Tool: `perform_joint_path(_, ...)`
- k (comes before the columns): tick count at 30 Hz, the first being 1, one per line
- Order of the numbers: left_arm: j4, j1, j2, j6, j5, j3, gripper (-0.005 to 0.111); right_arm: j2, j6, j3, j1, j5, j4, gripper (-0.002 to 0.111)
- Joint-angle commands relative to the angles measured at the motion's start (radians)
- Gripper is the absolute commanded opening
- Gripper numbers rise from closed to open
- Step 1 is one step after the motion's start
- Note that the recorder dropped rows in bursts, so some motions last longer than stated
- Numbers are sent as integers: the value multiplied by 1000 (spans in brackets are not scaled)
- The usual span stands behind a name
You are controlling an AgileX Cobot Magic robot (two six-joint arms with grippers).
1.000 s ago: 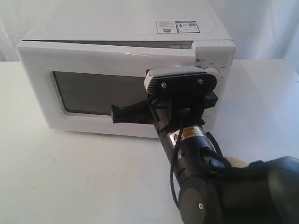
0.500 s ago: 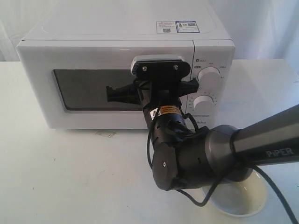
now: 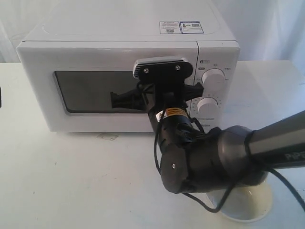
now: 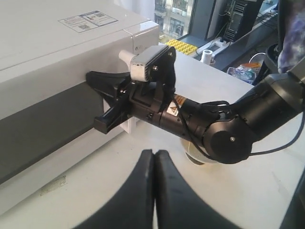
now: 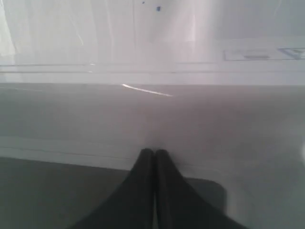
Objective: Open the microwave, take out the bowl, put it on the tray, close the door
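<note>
Exterior view shows the door point(image 3: 95, 57), ajar a second ago, now flush, the right gripper point(image 3: 116, 99) pinched shut against it, the bowl point(image 3: 252, 210) out at lower right, so the task looks finished.

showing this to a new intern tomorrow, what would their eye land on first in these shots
First the big white microwave at the back of the table, its door looking shut. The dark right arm fills the middle of the exterior view, its right gripper shut, fingertips up against the door by the dark window. A cream bowl peeks out behind the arm at the lower right.
</note>
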Motion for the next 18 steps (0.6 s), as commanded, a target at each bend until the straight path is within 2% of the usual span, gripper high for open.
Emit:
perform_joint_path(1,-22,-3,-8,0,-51,5,0,-171,-175,125,87,-82,51,0)
perform_joint_path(3,-26,-3,-8,0,-83,12,0,-301,-215,233,157,-85,102,0)
perform_joint_path(5,-92,-3,-8,3,-159,53,0,-409,-215,355,209,-113,105,0)
perform_joint_path(8,-130,-3,-8,-13,-253,129,0,-522,-215,476,225,-113,163,0)
perform_joint_path(12,-126,-3,-8,-28,-153,143,0,-558,-213,490,225,-37,358,0)
perform_joint_path(18,-118,-3,-8,-26,-154,143,0,-558,-213,490,225,-35,412,0)
